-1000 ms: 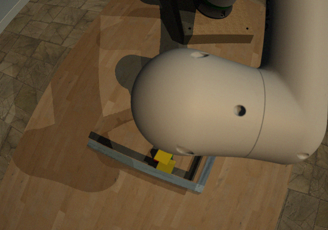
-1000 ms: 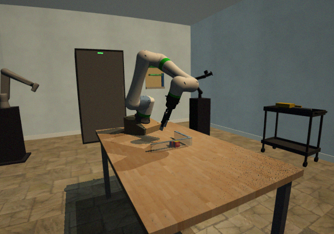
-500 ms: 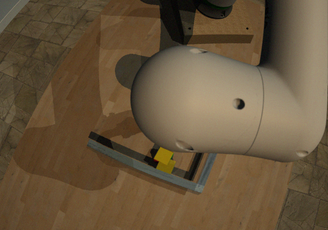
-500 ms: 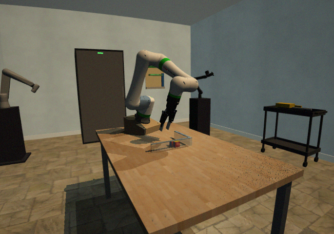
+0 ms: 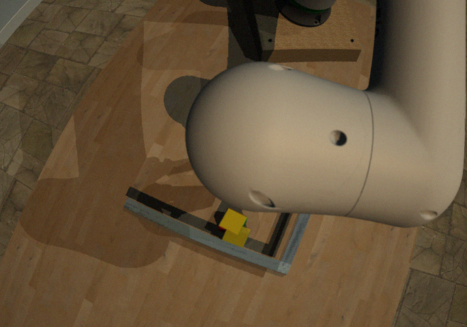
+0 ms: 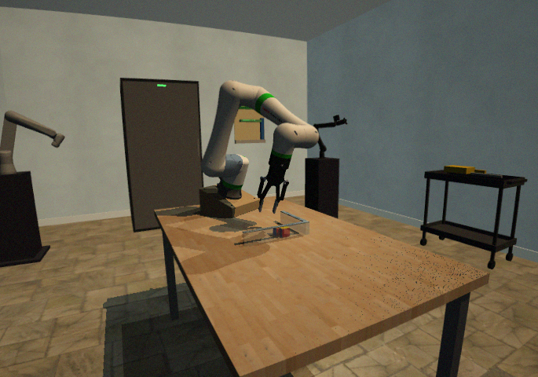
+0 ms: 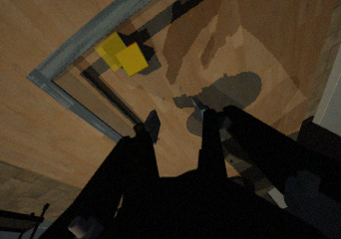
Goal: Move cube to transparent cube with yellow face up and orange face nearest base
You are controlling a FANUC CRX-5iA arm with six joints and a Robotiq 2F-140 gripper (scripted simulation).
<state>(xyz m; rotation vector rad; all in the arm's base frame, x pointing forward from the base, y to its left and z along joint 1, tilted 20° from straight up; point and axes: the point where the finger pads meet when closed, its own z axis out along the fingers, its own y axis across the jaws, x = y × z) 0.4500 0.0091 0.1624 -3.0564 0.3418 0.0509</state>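
Observation:
The cube (image 5: 233, 221) lies yellow face up on the table inside an L-shaped grey rail (image 5: 206, 240), with a red and a green edge just showing on its sides. A duller yellow transparent cube (image 5: 237, 237) overlaps it and sits against the rail. The wrist view shows both, the cube (image 7: 133, 58) and the transparent cube (image 7: 109, 50). My gripper (image 7: 175, 111) is partly open with nothing between its fingers. In the exterior view it hangs (image 6: 269, 206) above the table, apart from the cube (image 6: 283, 231), on the base side. The arm hides it in the top view.
The rail's corner (image 7: 39, 77) and short leg (image 5: 294, 240) wall in the cube's area. The robot's wooden base block (image 6: 222, 204) stands at the table's far end. My big arm link (image 5: 299, 142) hangs over the table.

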